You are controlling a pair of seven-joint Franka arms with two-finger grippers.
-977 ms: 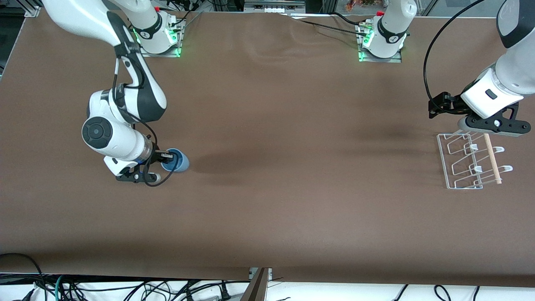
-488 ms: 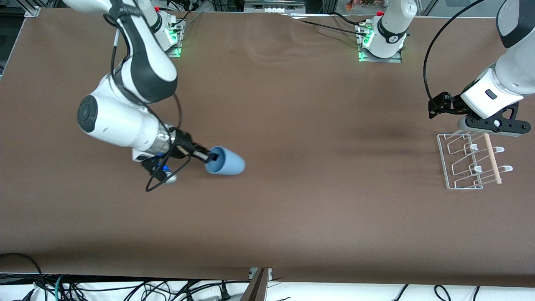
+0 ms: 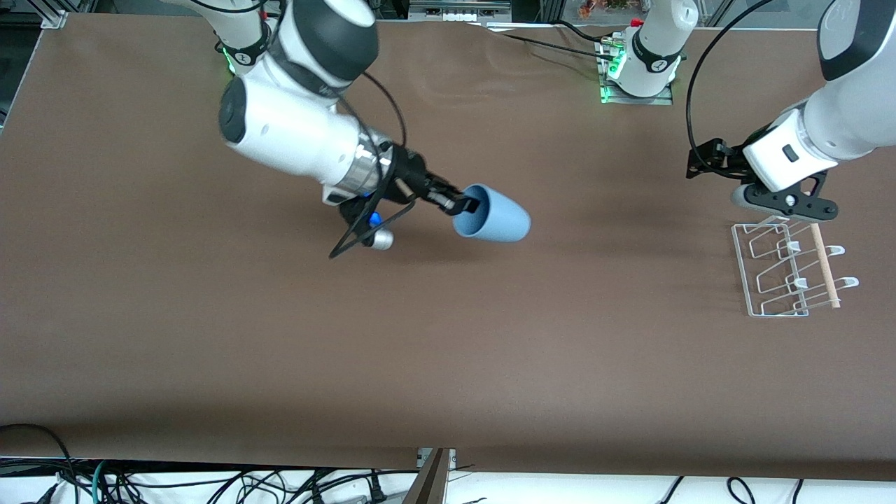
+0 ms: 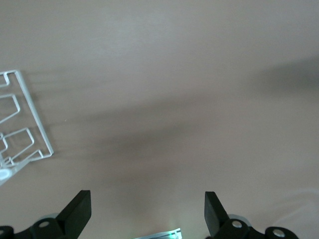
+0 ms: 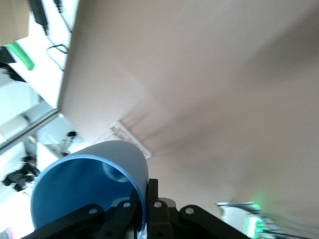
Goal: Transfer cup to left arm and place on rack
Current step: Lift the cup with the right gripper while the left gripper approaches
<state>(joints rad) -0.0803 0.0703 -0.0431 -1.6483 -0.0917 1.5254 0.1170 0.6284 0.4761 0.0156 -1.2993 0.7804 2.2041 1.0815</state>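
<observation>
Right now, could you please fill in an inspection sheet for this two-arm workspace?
Surface: brown table, slightly wrinkled near the bases.
Job's things: light-blue cup carried on its side above mid-table, mouth toward the right arm; white wire rack with wooden dowel at the left arm's end.
Clutter: nothing seen on the table.
Grippers: right gripper has its jaws shut on the cup's rim; left gripper has its jaws open, with nothing in them, over the table beside the rack.
Cables: black cable looping to the left arm; loose leads below the table's near edge.
Surroundings: green-lit arm bases; metal framing.
</observation>
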